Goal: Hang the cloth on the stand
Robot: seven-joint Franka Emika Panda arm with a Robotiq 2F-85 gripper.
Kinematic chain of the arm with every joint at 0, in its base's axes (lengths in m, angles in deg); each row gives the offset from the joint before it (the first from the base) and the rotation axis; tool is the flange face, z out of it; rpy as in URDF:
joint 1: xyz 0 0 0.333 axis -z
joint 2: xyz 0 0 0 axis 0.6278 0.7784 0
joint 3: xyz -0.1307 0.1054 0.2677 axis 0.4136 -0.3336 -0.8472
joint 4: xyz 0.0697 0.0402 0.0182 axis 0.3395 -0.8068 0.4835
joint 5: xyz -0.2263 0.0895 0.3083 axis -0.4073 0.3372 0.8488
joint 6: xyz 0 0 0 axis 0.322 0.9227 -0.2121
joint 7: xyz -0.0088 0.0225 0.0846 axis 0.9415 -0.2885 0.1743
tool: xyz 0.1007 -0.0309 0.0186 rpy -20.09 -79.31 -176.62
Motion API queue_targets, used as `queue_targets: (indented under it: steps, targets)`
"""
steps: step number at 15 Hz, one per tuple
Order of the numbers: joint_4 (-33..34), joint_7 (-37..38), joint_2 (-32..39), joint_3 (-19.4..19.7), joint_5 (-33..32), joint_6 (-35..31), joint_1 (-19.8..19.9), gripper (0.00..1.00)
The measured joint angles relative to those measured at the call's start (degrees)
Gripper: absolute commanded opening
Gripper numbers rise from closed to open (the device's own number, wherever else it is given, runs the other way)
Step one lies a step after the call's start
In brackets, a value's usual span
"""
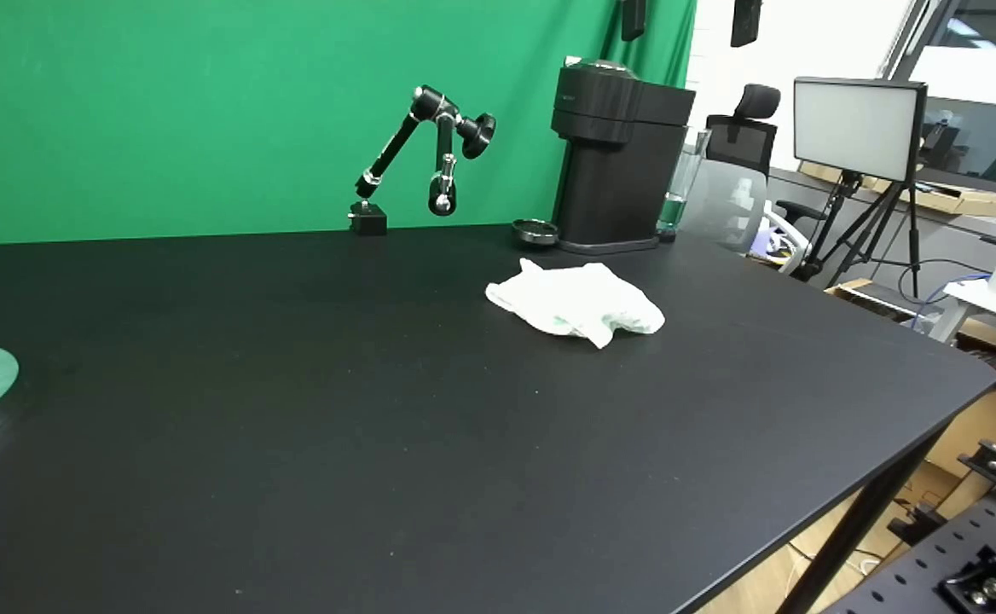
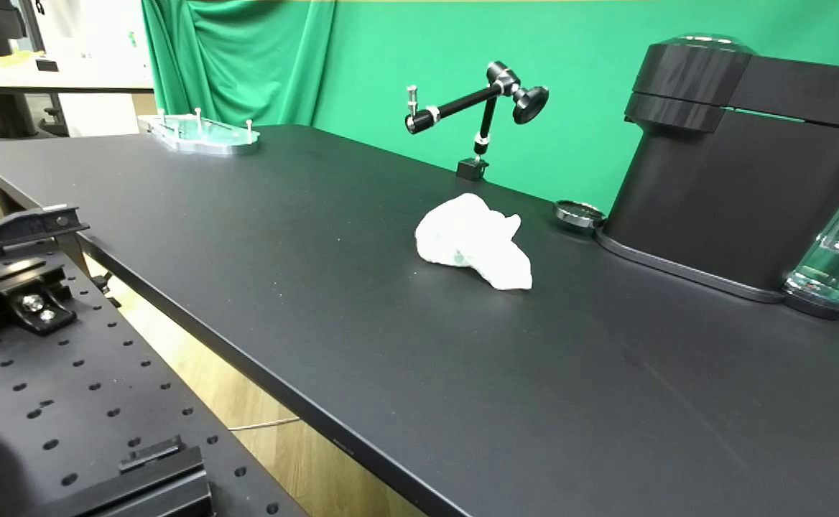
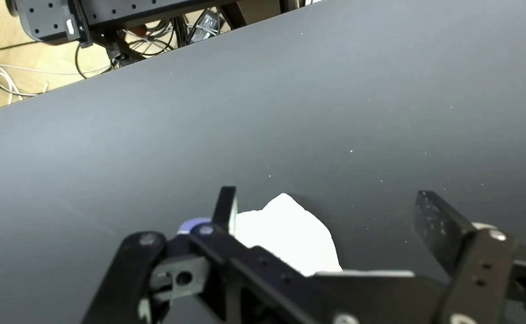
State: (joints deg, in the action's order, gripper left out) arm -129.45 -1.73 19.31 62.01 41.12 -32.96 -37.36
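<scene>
A crumpled white cloth [image 1: 579,298] lies on the black table, and it also shows in an exterior view [image 2: 471,240]. In the wrist view the cloth [image 3: 290,236] lies below the gripper, nearer the left finger and partly hidden by the gripper's body. A black jointed stand [image 1: 397,153] is fixed at the back edge of the table, and its arm also shows in an exterior view [image 2: 462,105]. My gripper [image 3: 326,193] is open with nothing between its fingers. Its fingertips [image 1: 689,39] show at the top edge of an exterior view, high above the table.
A black coffee machine [image 1: 617,162] stands at the back, right of the cloth, with a small round dish [image 1: 535,232] beside it. A clear plate with pegs [image 2: 200,140] sits at the table's far end. A perforated black base [image 2: 139,391] lies beyond the front edge.
</scene>
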Motion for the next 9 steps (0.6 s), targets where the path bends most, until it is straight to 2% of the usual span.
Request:
queue_targets:
  steps: [5, 9]
  targets:
    - [-0.4, -3.0, 8.6, 1.1, -7.2, -11.6, 0.4, 1.0]
    - [0.9, -13.2, 18.0, 3.4, -11.7, -16.0, 0.8, 1.0]
